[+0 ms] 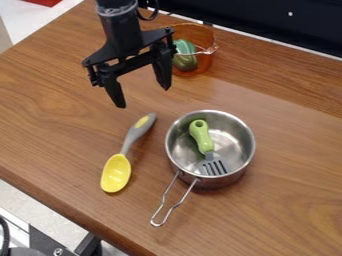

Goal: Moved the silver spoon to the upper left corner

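On tbl [280, 200], ylw spoon [117, 172]; gripper [143, 98] spread

Arm [121, 30]: upper part cut off, top edge. Orange bowl [204, 62]: left side partly behind pincer [143, 97]. Red item [45, 2]: cropped, top edge; identity unclear.

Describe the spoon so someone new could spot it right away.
On the wooden table, find the metal pot. Beside it, at picture left, lies the spoon. Its yellow scoop and gray handle set it apart from the green-handled spatula inside the pot.
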{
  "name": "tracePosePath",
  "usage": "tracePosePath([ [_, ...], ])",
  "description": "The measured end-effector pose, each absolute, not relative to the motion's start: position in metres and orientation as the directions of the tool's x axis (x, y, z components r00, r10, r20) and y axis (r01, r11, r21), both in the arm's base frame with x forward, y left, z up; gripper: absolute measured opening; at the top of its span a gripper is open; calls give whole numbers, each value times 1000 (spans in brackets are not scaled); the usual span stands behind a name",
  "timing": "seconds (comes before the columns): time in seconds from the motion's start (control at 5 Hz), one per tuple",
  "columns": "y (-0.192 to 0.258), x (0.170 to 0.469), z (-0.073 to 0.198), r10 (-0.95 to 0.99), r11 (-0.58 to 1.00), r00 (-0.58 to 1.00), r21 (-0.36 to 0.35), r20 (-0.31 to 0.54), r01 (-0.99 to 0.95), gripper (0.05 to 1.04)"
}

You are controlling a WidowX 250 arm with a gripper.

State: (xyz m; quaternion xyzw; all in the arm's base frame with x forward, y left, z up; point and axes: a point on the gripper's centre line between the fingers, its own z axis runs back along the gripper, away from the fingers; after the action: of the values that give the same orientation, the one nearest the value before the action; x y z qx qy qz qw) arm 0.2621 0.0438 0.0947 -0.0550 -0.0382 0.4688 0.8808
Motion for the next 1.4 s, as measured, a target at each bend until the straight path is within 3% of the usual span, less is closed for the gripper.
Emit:
tracePosePath([
  [0.4,46,251,82,851,517,524,-113,-31,-848,994],
  [0.8,65,226,87,852,513,521,-130,-42,-849,994],
  [1.2,50,202,77,646,754,763,-145,-13,-641,994],
  [1.4,46,201,74,592,798,806,-151,13,-584,993],
])
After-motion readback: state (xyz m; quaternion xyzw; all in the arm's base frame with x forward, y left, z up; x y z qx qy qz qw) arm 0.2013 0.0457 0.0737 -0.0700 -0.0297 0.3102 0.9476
